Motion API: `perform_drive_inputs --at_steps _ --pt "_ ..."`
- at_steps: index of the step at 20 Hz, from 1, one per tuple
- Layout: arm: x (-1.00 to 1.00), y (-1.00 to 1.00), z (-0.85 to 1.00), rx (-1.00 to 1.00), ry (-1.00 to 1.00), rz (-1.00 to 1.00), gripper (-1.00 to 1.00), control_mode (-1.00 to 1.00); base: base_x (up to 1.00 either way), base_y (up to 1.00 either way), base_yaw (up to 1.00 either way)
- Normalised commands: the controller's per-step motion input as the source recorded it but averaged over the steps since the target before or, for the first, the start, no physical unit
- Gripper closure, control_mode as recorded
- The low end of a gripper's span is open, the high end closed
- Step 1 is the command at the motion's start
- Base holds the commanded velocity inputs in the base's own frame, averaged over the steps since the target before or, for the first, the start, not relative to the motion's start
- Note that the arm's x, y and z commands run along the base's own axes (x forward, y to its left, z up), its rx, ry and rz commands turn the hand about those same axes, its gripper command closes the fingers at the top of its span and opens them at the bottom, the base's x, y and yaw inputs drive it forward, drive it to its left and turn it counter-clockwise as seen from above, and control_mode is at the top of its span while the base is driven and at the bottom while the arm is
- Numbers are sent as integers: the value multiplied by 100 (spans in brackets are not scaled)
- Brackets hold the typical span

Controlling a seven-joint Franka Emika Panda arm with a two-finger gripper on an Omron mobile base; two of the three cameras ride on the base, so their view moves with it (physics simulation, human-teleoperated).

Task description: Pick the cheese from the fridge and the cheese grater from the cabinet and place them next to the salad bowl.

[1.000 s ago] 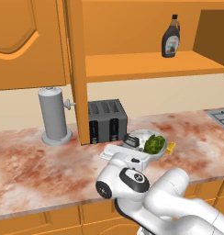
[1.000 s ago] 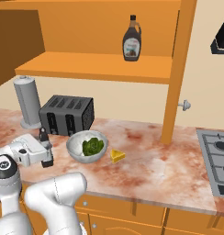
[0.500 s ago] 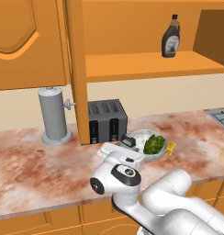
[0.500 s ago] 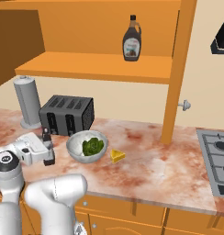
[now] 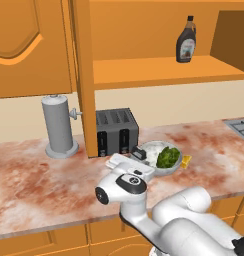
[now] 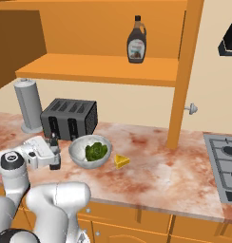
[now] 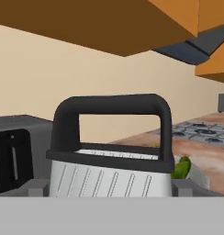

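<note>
The cheese grater [image 7: 111, 151] is upright in the hand [image 6: 54, 153], whose jaws are closed on it; the salad bowl [image 6: 89, 152] sits at the grater's 3 o'clock, the cheese [image 6: 121, 161] just beyond, the toaster [image 6: 69, 118] behind.

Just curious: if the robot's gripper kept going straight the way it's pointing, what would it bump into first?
Probably the wall behind the counter: the cheese grater is already held in the gripper, between its fingertips, beside the salad bowl.
</note>
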Motion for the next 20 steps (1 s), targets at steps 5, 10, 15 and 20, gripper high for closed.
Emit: perform_drive_inputs --at_steps 5,10,15,20 --pt "28 -32 -44 0 -10 4 100 -100 0 0 0" --pt "26 -31 -47 0 -12 4 100 -100 0 0 0" --pt "35 -35 -47 0 -6 4 100 -100 0 0 0" --pt "39 -31 -37 0 0 3 100 -100 0 0 0"
